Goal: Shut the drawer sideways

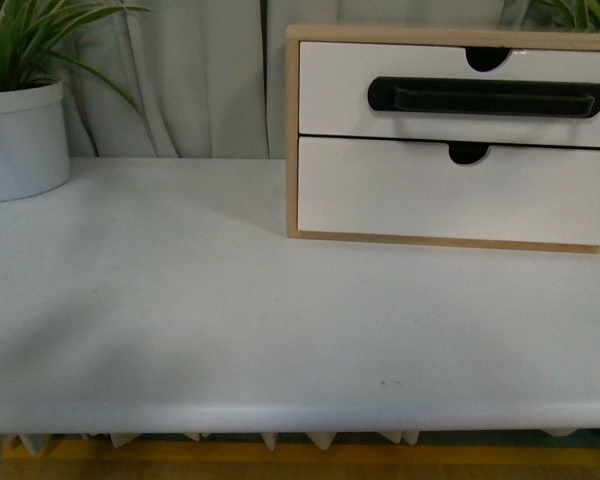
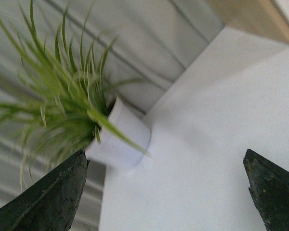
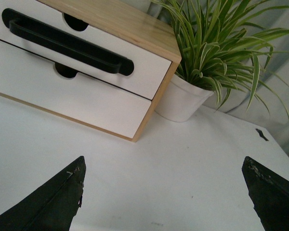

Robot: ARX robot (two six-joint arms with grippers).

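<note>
On your far left, a green plant in a round white pot [image 1: 15, 140] stands on the flat white table [image 1: 180, 330]. Your left pincer [image 2: 164, 161] is spread wide, holds nothing, and faces that pot. Further right, at the back of the table, the white drawer with a long black bar handle [image 1: 330, 90] sits on top in the light-wood box [image 1: 292, 130]. Your right pincer [image 3: 164, 163] is also spread wide and empty, well apart from the drawer.
</note>
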